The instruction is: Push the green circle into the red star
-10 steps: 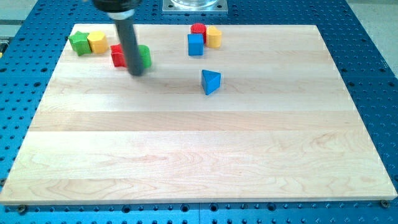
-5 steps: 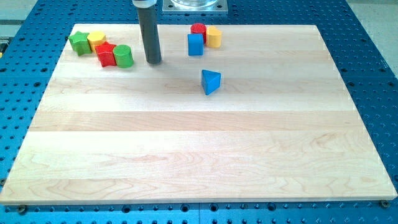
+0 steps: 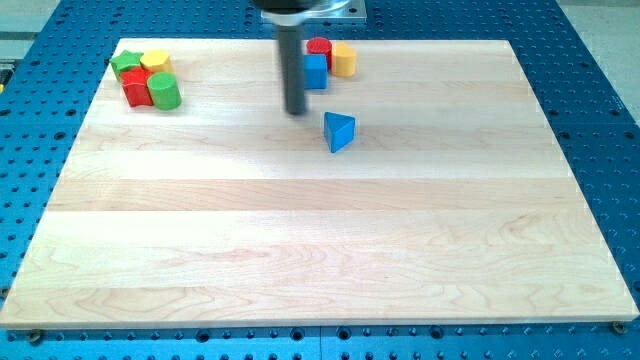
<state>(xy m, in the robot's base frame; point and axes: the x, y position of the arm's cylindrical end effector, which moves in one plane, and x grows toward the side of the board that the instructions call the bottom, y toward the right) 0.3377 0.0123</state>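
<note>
The green circle [image 3: 165,91] stands near the board's top left corner, touching the red star [image 3: 135,86] on the star's right side. My tip [image 3: 296,110] is far to their right, near the middle top of the board. It is moving just left of the blue cube [image 3: 316,71] and up-left of the blue triangle [image 3: 339,131], touching no block.
A green star [image 3: 125,63] and a yellow block [image 3: 156,62] sit just above the red star and green circle. A red cylinder [image 3: 319,47] and a yellow block [image 3: 343,59] stand beside the blue cube. The wooden board [image 3: 320,250] lies on a blue perforated table.
The green circle and red star have slid left together, up against the green star and yellow block. My tip has moved right, away from them, toward the blue cube.
</note>
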